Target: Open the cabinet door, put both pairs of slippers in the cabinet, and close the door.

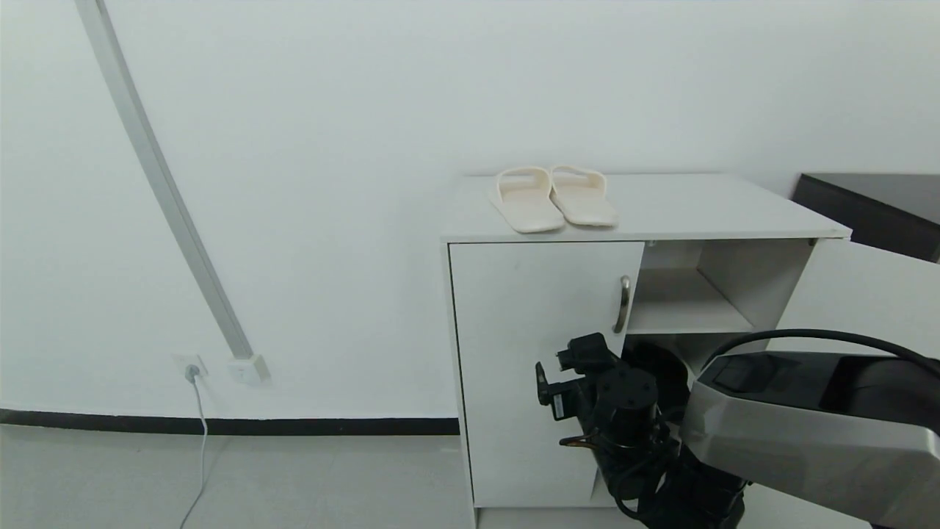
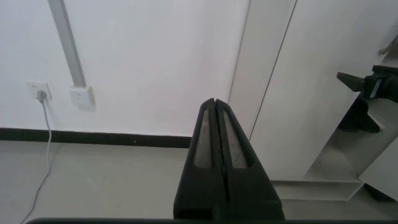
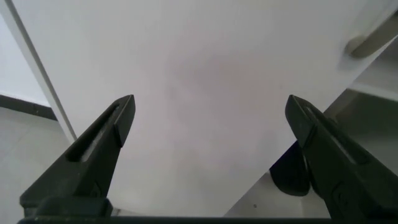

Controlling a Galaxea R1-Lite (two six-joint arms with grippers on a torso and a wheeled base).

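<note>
Cabinet [image 1: 661, 209], white, stands against the wall, with two doors. Left door [image 1: 536, 367] is shut, with a metal handle [image 1: 623, 304] upright at its inner edge. Right door [image 1: 866, 294] is swung wide open towards the robot's right. The open half shows a shelf [image 1: 683, 308] with a bare upper compartment. In the lower compartment there is a dark rounded shape [image 1: 661, 364], partly hidden by the arm; cannot tell what it is. A pair of cream slippers [image 1: 552, 197] lies on the cabinet top, near its left front. The two are side by side and touching, toes towards the wall. Right gripper [image 3: 208, 118] is held low in front of the shut left door, below the handle and close to the door's inner edge. Its fingers [image 3: 99, 140] are spread wide with nothing between them, and the door face spans the gap. Cannot tell whether it touches the door. Left gripper [image 2: 214, 102] sits low, left of the cabinet, pointing towards the wall and the cabinet's side panel. It is clenched, pads pressed flat together, holding nothing. On the wall left of the cabinet, a grey conduit [image 1: 158, 176] runs down at a slant to a small box, and a socket [image 1: 191, 367] just beside it has a cord [image 1: 200, 448] trailing to the floor. A dark tabletop [image 1: 874, 198] stands beyond the cabinet on the right.
</note>
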